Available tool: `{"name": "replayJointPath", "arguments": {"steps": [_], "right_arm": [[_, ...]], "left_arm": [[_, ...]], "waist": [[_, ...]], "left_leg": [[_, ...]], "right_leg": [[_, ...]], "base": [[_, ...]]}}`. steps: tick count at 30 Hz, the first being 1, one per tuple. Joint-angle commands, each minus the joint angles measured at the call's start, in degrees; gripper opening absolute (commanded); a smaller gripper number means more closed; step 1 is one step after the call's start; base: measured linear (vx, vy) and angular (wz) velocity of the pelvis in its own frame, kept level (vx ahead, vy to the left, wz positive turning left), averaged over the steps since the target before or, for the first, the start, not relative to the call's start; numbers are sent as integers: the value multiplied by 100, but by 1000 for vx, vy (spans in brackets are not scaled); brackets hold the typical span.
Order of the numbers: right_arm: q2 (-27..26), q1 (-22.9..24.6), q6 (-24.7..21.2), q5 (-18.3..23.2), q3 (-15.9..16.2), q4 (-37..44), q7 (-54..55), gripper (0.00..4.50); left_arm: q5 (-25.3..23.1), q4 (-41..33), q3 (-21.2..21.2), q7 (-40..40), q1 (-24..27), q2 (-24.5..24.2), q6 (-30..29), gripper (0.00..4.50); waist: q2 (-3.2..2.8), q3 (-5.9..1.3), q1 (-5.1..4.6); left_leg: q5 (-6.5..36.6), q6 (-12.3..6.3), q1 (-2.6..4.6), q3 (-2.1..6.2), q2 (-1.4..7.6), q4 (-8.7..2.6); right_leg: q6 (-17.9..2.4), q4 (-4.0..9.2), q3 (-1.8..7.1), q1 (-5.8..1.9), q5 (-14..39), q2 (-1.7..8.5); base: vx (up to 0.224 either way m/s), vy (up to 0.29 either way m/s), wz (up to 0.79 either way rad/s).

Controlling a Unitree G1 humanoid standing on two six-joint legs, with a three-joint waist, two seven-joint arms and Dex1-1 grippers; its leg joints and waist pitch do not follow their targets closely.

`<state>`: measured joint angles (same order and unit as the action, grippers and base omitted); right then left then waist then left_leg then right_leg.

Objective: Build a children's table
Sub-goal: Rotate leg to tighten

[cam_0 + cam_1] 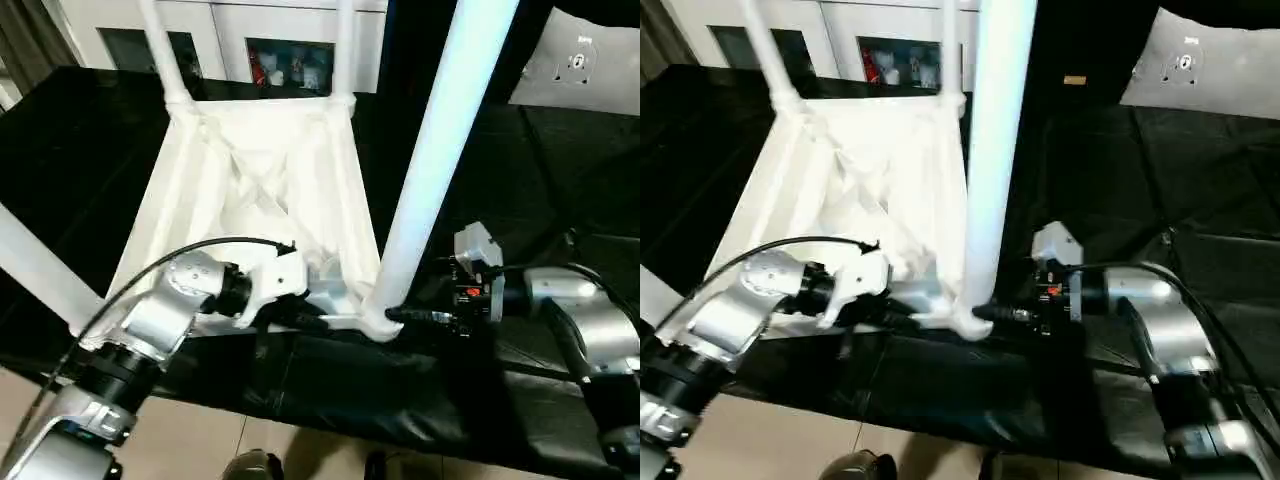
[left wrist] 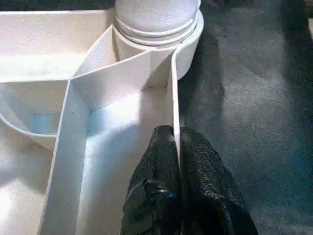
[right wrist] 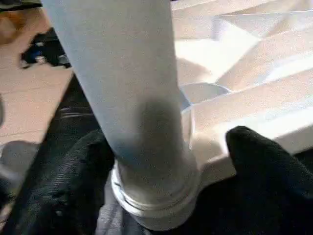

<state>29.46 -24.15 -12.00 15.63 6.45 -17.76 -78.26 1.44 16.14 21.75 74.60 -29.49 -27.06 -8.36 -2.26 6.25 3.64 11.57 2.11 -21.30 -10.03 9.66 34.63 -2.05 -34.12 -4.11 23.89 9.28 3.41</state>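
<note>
**Both grippers at the near corner of the upturned table**

On the black-covered bench (image 1: 560, 170) in front of me, the children's table (image 1: 260, 180) lies upside down, its ribbed underside facing up like a shallow tray. Nothing loose lies in its compartments that I can see; only the crossing ribs divide them. Four legs stand in the round corner sockets: two at the far corners, one at the near left, and the near right leg (image 1: 430, 150) rising steeply past my head camera.

My left gripper (image 2: 178, 161) has its two black fingers pressed together on the thin side wall of the table top, one finger inside the tray and one outside, just short of the near right corner socket (image 2: 188, 44).

My right gripper (image 3: 166, 161) sits at the base of that same leg, its fingers (image 3: 259, 156) spread wide on either side of the leg's collar. Whether they touch it I cannot tell.

Behind the bench stands a white cabinet (image 1: 250, 30) with glass doors and small coloured items inside, too small for me to name
</note>
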Motion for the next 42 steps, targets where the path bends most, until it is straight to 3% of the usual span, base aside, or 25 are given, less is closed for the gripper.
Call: {"name": "replayJointPath", "arguments": {"steps": [1, 2, 11, 17, 21, 22, 24, 27, 29, 31, 33, 34, 36, 39, 42], "right_arm": [[40, -106, -107, 171, -10, -15, -153, 355], [47, -121, -234, 231, 56, 7, -319, 331], [48, -192, -380, 244, 233, -139, -611, 288], [28, -218, -517, 287, 295, -119, -690, 217], [11, -173, -664, 367, 322, -39, -734, 208], [0, -119, -739, 426, 312, 60, -725, 207], [-34, -36, -822, 489, 277, 194, -643, 206], [-199, 135, -955, 430, 151, 412, -25, 206], [-374, 217, -1072, 299, 57, 508, 565, 206], [-723, 403, -1310, 208, -72, 772, 1376, 206], [-1011, 590, -1550, 161, -113, 1091, 1924, 205], [-1230, 718, -1747, 81, -97, 1344, 2323, 205], [-1450, 810, -1905, -19, -71, 1510, 2701, 204], [-1882, 854, -2046, -210, -84, 1602, 3413, 202], [-2617, 751, -2041, -467, -197, 1428, 4614, 201]], "left_arm": [[72, -308, 250, 417, 5, -11, 147, 0], [78, -335, 262, 451, 7, -31, 147, 0], [110, -375, 301, 512, -3, -71, 151, 0], [96, -372, 328, 535, -10, -84, 128, 0], [95, -358, 330, 523, -20, -73, 96, 0], [106, -363, 319, 496, -23, -59, 37, 0], [109, -372, 306, 447, -29, -38, -39, 0], [26, -344, 235, 101, -84, 88, -289, 0], [-79, -273, 144, -318, -148, 254, -444, 0], [-71, -231, -25, -853, -213, 562, -837, 0], [-52, -181, -137, -1250, -270, 816, -1138, 0], [-65, -103, -183, -1490, -335, 988, -1284, 0], [-114, 16, -244, -1796, -426, 1182, -1395, 0], [-176, 229, -309, -2189, -584, 1474, -1489, 0], [-304, 460, -412, -2767, -782, 1924, -1655, 0]], "waist": [[119, -486, -21], [121, -477, -15], [131, -451, -10], [125, -433, -23], [124, -433, -22], [91, -418, -18], [108, -423, -22], [86, -419, -24], [105, -396, -54], [71, -349, -78], [102, -349, -108], [82, -348, -148], [105, -344, -219], [98, -301, -271], [53, -272, -314]], "left_leg": [[213, -898, 41, 85, 354, -337], [206, -911, 39, 88, 356, -339], [346, -799, 41, 89, 356, -356], [382, -764, 44, 93, 355, -368], [396, -744, 44, 94, 354, -369], [410, -738, 42, 98, 354, -372], [409, -732, 45, 98, 357, -375], [411, -695, 45, 102, 363, -384], [622, -580, 48, 109, 339, -403], [823, -431, 82, 111, 338, -419], [893, -313, 79, 123, 318, -440], [895, -270, 52, 149, 302, -453], [951, -268, 36, 150, 282, -458], [1043, -312, 61, 124, 244, -449], [1241, -249, 89, 149, 246, -470]], "right_leg": [[-1397, 336, 309, -361, 1152, 494], [-1395, 337, 305, -358, 1158, 490], [-1332, 370, 308, -349, 1413, 495], [-1329, 379, 307, -344, 1429, 490], [-1314, 386, 309, -348, 1474, 491], [-1315, 386, 309, -341, 1482, 492], [-1327, 381, 310, -343, 1430, 486], [-1331, 385, 315, -341, 1394, 488], [-1246, 436, 306, -349, 1781, 500], [-1133, 495, 315, -312, 2206, 500], [-977, 534, 308, -329, 2449, 488], [-932, 520, 299, -346, 2511, 498], [-843, 545, 289, -343, 2594, 481], [-686, 635, 297, -273, 3003, 476], [-552, 679, 278, -237, 3275, 475]], "base": [[0, 0, 0], [0, 0, 0], [0, 0, 0], [0, 0, 0], [0, 0, 0], [0, 0, 0], [0, 0, 0], [0, 0, 0], [0, 0, 0], [0, 0, 0], [0, 0, 0], [0, 0, 0], [0, 0, 0], [0, 0, 0], [0, 0, 0]]}}
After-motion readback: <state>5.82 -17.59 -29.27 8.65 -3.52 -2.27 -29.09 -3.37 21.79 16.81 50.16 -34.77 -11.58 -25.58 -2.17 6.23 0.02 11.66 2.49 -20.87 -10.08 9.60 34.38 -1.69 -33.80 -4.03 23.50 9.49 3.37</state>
